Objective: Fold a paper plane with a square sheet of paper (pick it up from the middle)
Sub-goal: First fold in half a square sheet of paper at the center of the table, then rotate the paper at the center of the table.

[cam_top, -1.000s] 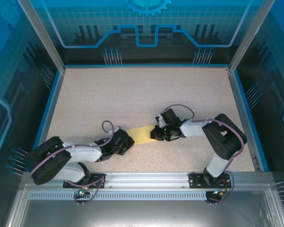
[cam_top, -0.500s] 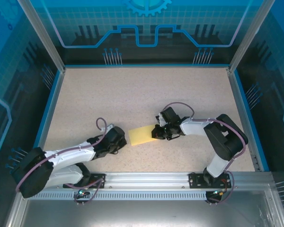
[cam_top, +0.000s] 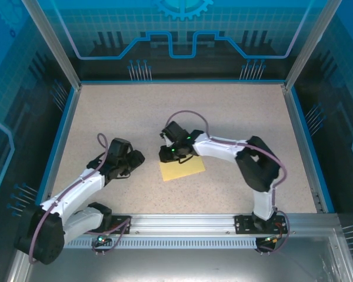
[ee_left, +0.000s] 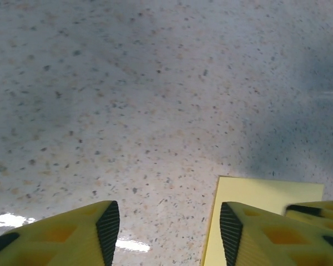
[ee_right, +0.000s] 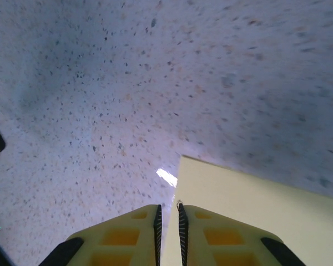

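The square sheet of paper (cam_top: 182,169) is lying flat on the table (cam_top: 165,111), in the near half, roughly midway between the left and right edges. It is showing as a plain yellow four-sided shape with straight edges, turned slightly askew to the table's near edge.

1. Near edge. Both arms are sitting on the metal rail (cam_top: 182,222) along the near edge and are reaching away from it toward the middle of the table.

2. Left gripper (cam_top: 135,158). It is sitting low over the table, to the left of the paper and clear of it. In the left wrist view the gripper (ee_left: 169,213) is standing with its jaws wide apart. Its yellow fingers (ee_left: 72,233) are framing bare speckled surface, with nothing between them. The paper (ee_left: 261,205) is lying ahead and to the right of the gap, its far left corner showing just beyond the right-hand finger.

3. Right gripper (cam_top: 166,155). It is sitting at the far left corner of the paper, a little farther from the near edge than the left gripper. In the right wrist view the gripper (ee_right: 167,213) is showing its fingers (ee_right: 222,233) almost together, with a thin slit between them. The left edge of the paper (ee_right: 266,210) is running down toward that slit. Whether the fingers are pinching that edge cannot be told.

4. Far side. Blue-trimmed transparent panels (cam_top: 182,35) are standing along the far edge.
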Tool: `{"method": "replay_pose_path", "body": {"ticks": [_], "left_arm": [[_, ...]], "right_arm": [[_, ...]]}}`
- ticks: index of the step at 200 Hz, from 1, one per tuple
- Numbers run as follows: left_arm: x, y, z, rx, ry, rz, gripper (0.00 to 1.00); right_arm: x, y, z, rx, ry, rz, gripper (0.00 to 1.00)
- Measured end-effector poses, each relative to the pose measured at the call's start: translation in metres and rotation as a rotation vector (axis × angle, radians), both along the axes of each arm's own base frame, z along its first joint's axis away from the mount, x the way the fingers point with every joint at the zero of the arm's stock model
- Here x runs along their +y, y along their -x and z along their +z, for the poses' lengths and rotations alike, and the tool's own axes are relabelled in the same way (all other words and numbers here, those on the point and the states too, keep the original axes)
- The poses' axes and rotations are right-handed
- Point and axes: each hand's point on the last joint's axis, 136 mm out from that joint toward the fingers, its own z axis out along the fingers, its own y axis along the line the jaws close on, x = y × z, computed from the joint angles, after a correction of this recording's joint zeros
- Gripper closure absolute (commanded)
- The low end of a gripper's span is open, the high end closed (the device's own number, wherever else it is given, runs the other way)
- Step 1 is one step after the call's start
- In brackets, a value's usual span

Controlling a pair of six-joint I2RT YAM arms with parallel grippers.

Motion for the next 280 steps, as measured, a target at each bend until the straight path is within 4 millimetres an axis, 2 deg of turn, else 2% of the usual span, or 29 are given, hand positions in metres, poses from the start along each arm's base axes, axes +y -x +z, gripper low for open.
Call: {"method": "replay_pose_path", "body": {"ticks": [22, 71, 93, 123, 143, 161, 178, 190, 205, 231, 259, 280], "left_arm": [[0.004, 0.004, 0.0, 0.015, 0.008, 0.0, 0.33], [0.007, 0.008, 0.001, 0.021, 0.004, -0.012, 0.19], [0.008, 0.009, 0.0, 0.022, -0.001, -0.017, 0.15], [0.009, 0.011, -0.001, 0.03, -0.015, -0.035, 0.1], [0.007, 0.012, -0.001, 0.028, -0.018, -0.061, 0.08], [0.005, 0.012, -0.001, 0.026, -0.016, -0.081, 0.05], [0.002, 0.013, -0.002, 0.029, -0.007, -0.104, 0.01], [-0.001, 0.014, -0.002, 0.028, 0.006, -0.117, 0.01], [-0.006, 0.014, -0.001, 0.025, 0.028, -0.133, 0.01], [-0.015, 0.013, 0.003, 0.007, 0.061, -0.173, 0.01], [-0.026, 0.013, 0.006, -0.01, 0.088, -0.221, 0.01], [-0.035, 0.015, 0.003, 0.001, 0.092, -0.256, 0.01]], "right_arm": [[0.013, 0.002, -0.019, 0.027, 0.049, 0.018, 0.83], [0.009, 0.005, -0.043, 0.08, 0.126, 0.015, 0.84], [0.01, 0.006, -0.043, 0.082, 0.134, 0.033, 0.84], [0.008, 0.02, -0.047, 0.071, 0.143, 0.113, 0.83], [-0.003, 0.041, -0.047, 0.07, 0.136, 0.192, 0.82], [-0.024, 0.066, -0.046, 0.077, 0.138, 0.266, 0.79], [-0.044, 0.084, -0.043, 0.094, 0.144, 0.297, 0.7], [-0.054, 0.089, -0.038, 0.088, 0.143, 0.29, 0.62], [-0.063, 0.083, -0.025, 0.063, 0.127, 0.224, 0.51], [-0.094, 0.05, -0.005, 0.003, 0.113, 0.006, 0.46], [-0.142, 0.022, -0.014, 0.02, 0.151, -0.215, 0.45], [-0.155, 0.015, -0.021, 0.043, 0.171, -0.272, 0.45]]}}
